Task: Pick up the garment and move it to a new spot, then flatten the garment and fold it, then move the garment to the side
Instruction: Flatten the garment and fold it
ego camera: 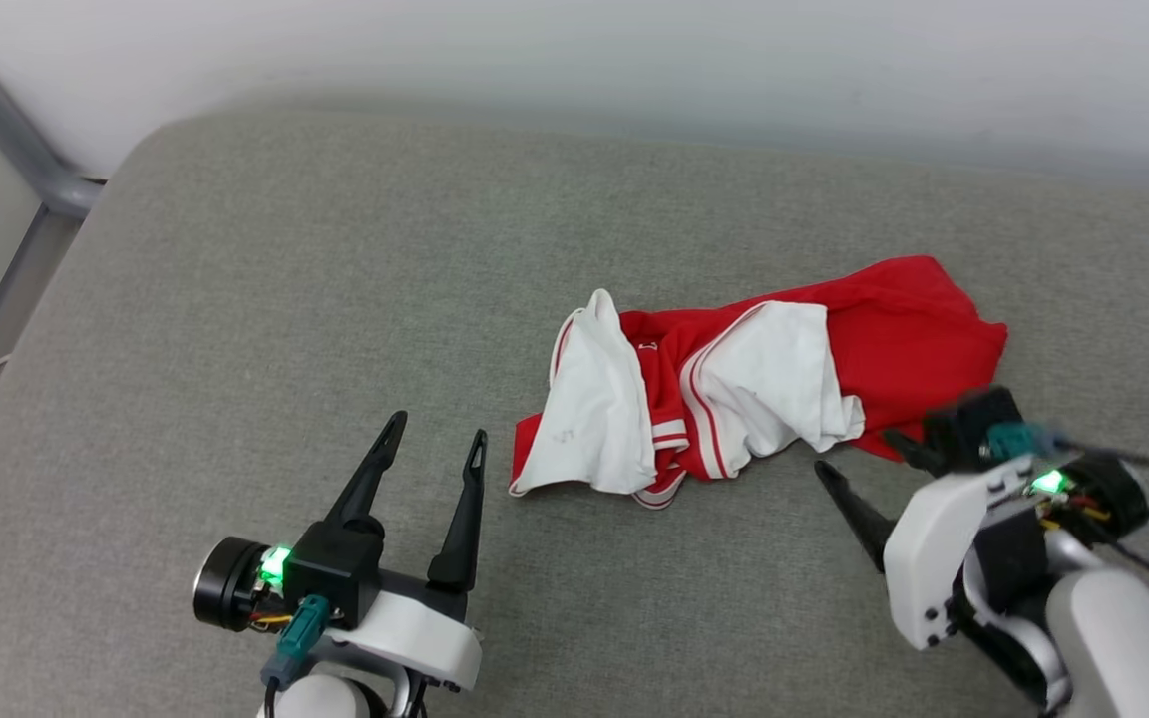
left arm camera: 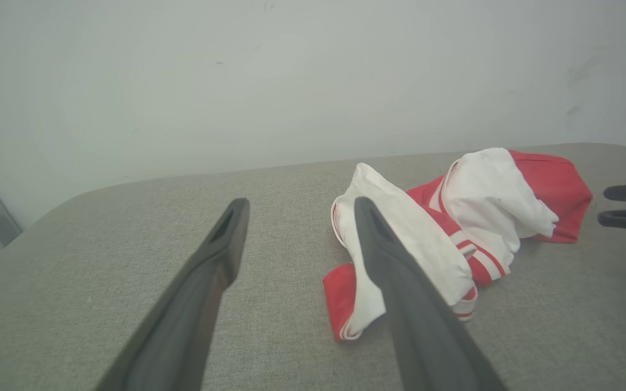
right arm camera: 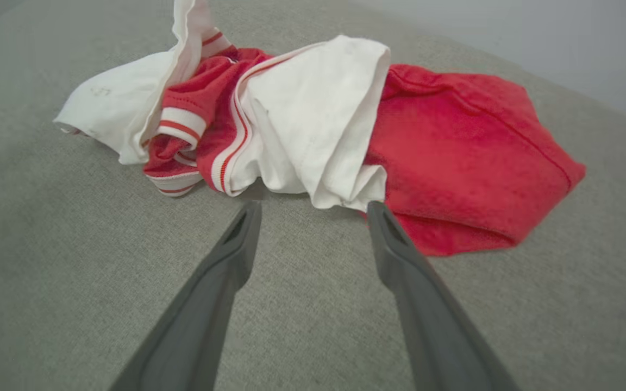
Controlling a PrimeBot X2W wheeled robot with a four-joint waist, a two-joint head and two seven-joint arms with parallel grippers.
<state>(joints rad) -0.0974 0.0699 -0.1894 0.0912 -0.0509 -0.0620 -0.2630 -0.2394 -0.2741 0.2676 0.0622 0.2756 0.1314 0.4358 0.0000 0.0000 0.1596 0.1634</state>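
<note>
Left gripper [ego camera: 435, 431] jaws apart, empty; garment [ego camera: 754, 389] crumpled on grey cushion [ego camera: 335, 299], at its 2 o'clock, long axis 8-to-2. Right gripper [ego camera: 857, 456] also spread, empty, tips just beside garment's near edge: nearer arm, likely picks.
</note>
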